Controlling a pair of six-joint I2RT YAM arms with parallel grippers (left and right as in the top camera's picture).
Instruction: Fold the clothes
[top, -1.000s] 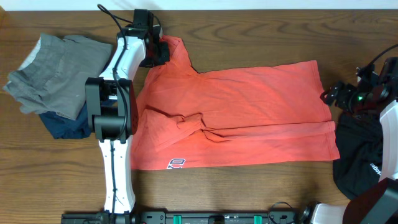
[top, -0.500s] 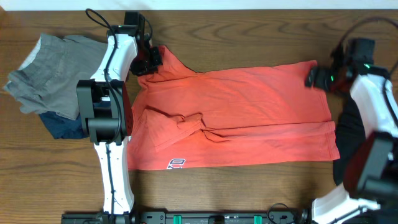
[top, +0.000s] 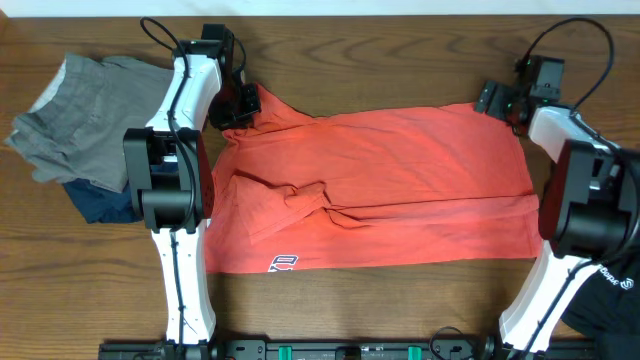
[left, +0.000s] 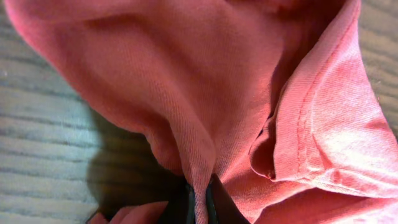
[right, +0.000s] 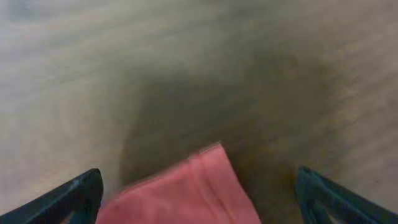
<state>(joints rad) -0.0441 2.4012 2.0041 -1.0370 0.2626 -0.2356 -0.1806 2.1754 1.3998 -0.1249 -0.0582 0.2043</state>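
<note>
Garment: coral-red short-sleeved cloth T-shirt (top: 380, 190), spread flat on brown wooden table (top: 400, 300), long axis left to right; far left corner pinched in closed left gripper (top: 242, 103); far right corner lying between wide-open, empty jaws of right gripper (top: 492, 100), nearer arm for that end.

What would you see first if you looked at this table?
The big coral-red T-shirt spread across the middle of the table. The left gripper pinches its far left corner, the right gripper hangs open over the far right corner, and a grey pile of clothes sits at the left edge.
</note>
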